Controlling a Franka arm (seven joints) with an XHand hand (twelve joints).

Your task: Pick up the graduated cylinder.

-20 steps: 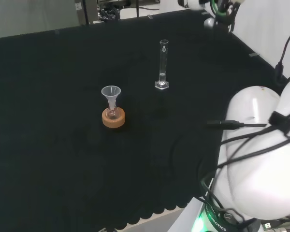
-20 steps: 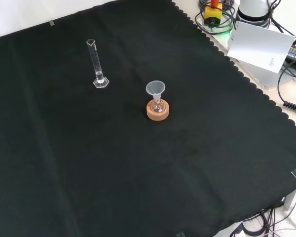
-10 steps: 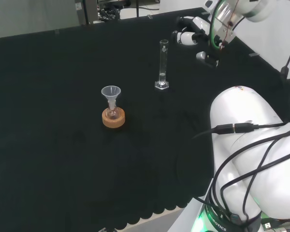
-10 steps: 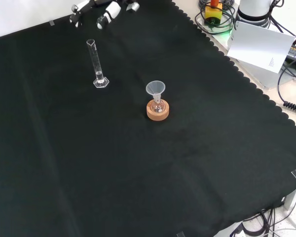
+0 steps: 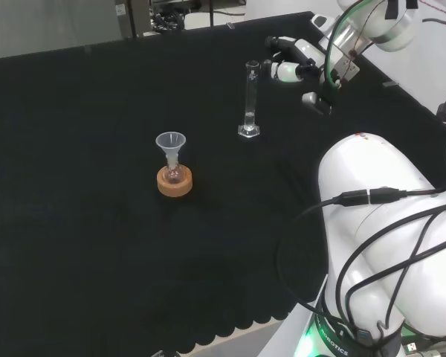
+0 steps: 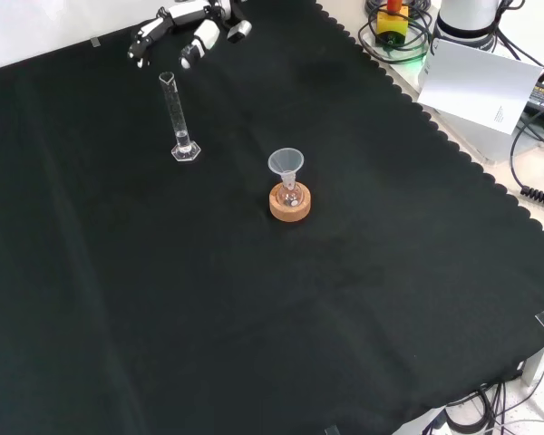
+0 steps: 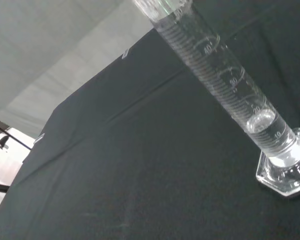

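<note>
A tall clear graduated cylinder (image 5: 250, 98) stands upright on its hexagonal foot on the black cloth, with a little clear liquid at its bottom (image 7: 262, 131). In the front view the cylinder (image 6: 178, 118) is left of centre near the top. The hand (image 5: 288, 61) hovers just right of the cylinder's upper end in the head view, fingers straight and spread toward it, holding nothing. From the front, the hand (image 6: 186, 23) comes in just above and behind the cylinder's rim, a small gap between them.
A small flask with a clear funnel (image 5: 171, 146) in its neck sits in a cork ring (image 5: 174, 181) in front of the cylinder; in the front view this cork ring (image 6: 289, 203) lies right of it. The arm's white links (image 5: 386, 238) stand at the head view's right.
The hand came in over the cloth from the far edge and has moved closer to the cylinder's top. The cylinder and flask have not moved.
</note>
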